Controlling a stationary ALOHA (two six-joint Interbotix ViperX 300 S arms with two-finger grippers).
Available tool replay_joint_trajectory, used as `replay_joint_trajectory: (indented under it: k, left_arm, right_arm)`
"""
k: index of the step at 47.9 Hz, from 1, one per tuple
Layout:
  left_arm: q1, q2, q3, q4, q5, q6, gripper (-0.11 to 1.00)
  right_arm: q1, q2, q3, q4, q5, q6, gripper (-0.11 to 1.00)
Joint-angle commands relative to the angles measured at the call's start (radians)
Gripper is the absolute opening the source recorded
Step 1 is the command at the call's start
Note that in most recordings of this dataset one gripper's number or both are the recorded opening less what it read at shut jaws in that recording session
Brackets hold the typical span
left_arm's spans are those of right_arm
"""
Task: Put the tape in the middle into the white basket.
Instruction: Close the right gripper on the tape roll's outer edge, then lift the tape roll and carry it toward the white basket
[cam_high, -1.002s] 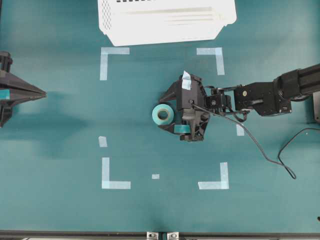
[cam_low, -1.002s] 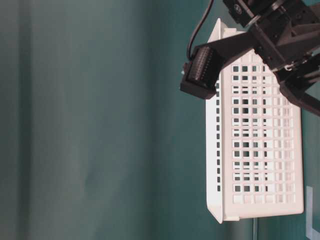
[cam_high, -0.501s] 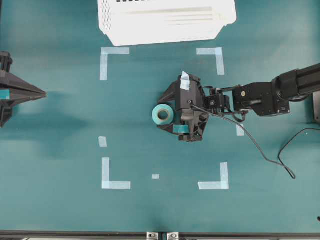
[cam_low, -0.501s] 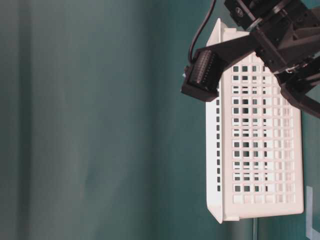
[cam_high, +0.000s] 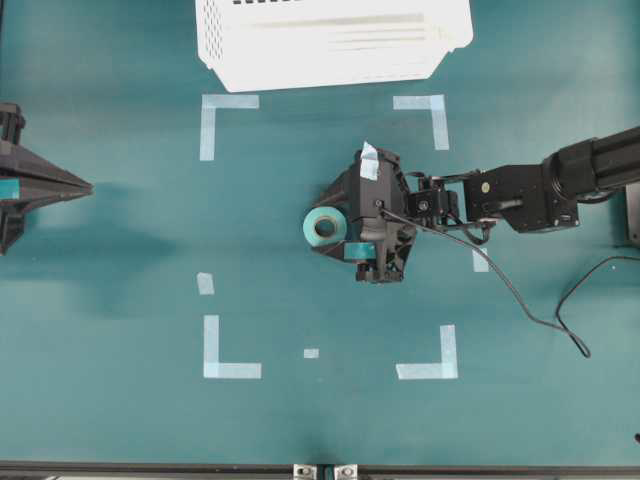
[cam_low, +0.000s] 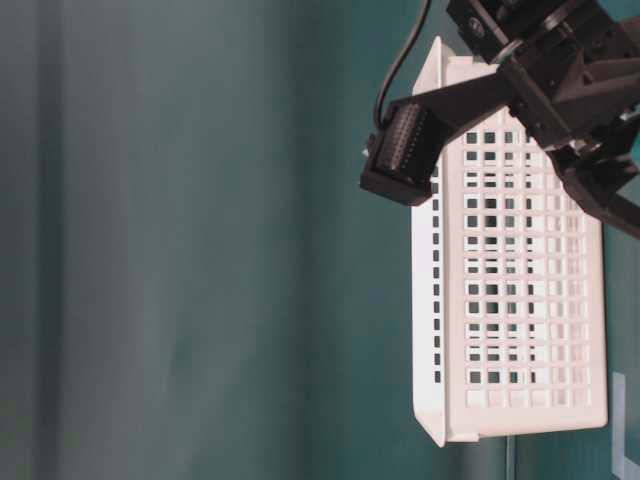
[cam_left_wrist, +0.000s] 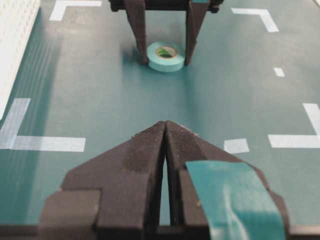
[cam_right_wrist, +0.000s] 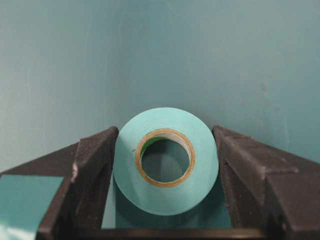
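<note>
The tape (cam_high: 323, 227) is a light-teal roll lying flat on the green table, in the middle of the marked square. My right gripper (cam_high: 320, 228) reaches in from the right, low over the table. Its two black fingers press against opposite sides of the tape (cam_right_wrist: 165, 197), so the right gripper (cam_right_wrist: 165, 131) is shut on it. The left wrist view shows the same grip on the tape (cam_left_wrist: 166, 56) from across the table. My left gripper (cam_high: 88, 186) waits at the left edge, its tips together and empty (cam_left_wrist: 165, 124). The white basket (cam_high: 330, 40) stands at the back edge.
Pale tape corner marks (cam_high: 228, 125) (cam_high: 425, 110) (cam_high: 230, 350) (cam_high: 430, 360) outline the square. A black cable (cam_high: 530, 310) trails from the right arm over the table. The basket's lattice wall (cam_low: 510, 280) fills the right third of the table-level view.
The right gripper's fingers have closed in from a wide spread until they touch the tape on both sides. The left arm has not moved.
</note>
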Motion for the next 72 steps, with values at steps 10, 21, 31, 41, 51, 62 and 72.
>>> replay_joint_trajectory:
  k: [10,21,31,41,51,62,72]
  left_arm:
    - [-0.003,0.008,-0.014,-0.003,-0.009,0.000,-0.11]
    - [-0.003,0.009,-0.012,-0.003,-0.009,0.000,-0.11]
    - [-0.003,0.009,-0.014,-0.003,-0.009,0.000,-0.11]
    - [-0.003,0.008,-0.014,-0.003,-0.009,0.000,-0.11]
    - [-0.003,0.009,-0.014,-0.003,-0.009,0.000,-0.11]
    - [-0.003,0.008,-0.014,-0.002,-0.009,0.000,-0.11]
    - [-0.003,0.008,-0.014,-0.003,-0.009,0.000,-0.11]
  right_arm:
    - [0.005,-0.130,-0.020,0.002,0.057,-0.002,0.66]
    - [0.005,-0.232,-0.021,0.000,0.121,-0.002,0.66]
    - [0.005,-0.291,-0.032,0.000,0.156,-0.002,0.66]
    - [0.005,-0.328,-0.052,-0.003,0.222,-0.002,0.66]
    - [0.003,-0.359,-0.075,-0.003,0.301,-0.002,0.66]
    - [-0.002,-0.411,-0.081,-0.005,0.350,-0.003,0.66]
    - [-0.005,-0.426,-0.081,-0.005,0.350,-0.003,0.66]
